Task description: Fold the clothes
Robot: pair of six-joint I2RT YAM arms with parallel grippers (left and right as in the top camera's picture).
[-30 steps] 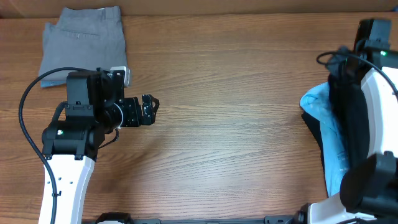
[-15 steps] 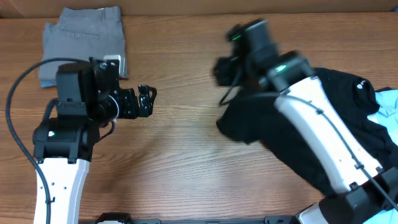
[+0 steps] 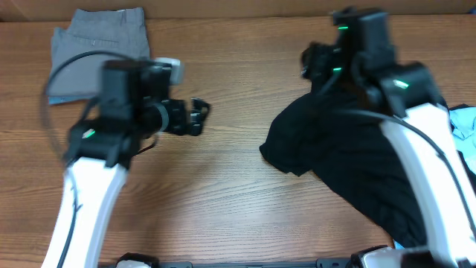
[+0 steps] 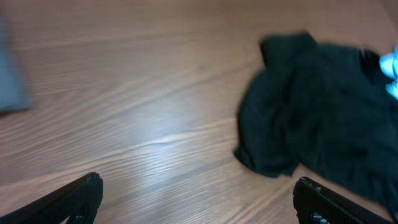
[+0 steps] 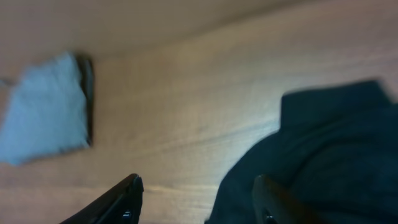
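A crumpled black shirt (image 3: pixel 335 149) lies in a heap on the wooden table, right of centre; it also shows in the left wrist view (image 4: pixel 317 118) and the right wrist view (image 5: pixel 323 155). A light blue tee (image 3: pixel 465 123) peeks out at the right edge, partly under the shirt and arm. My right gripper (image 3: pixel 309 63) hovers over the shirt's far edge, open (image 5: pixel 199 199), with nothing between its fingers. My left gripper (image 3: pixel 197 117) is open (image 4: pixel 199 205) over bare wood to the left of the shirt, apart from it.
A folded grey garment (image 3: pixel 100 45) lies at the far left corner of the table (image 3: pixel 238 193); it also appears in the right wrist view (image 5: pixel 46 115). The right arm's white link crosses over the shirt's right half.
The right arm dragged the black shirt from the right edge toward the middle, then opened and let it go. The left arm shifted a little to the right.
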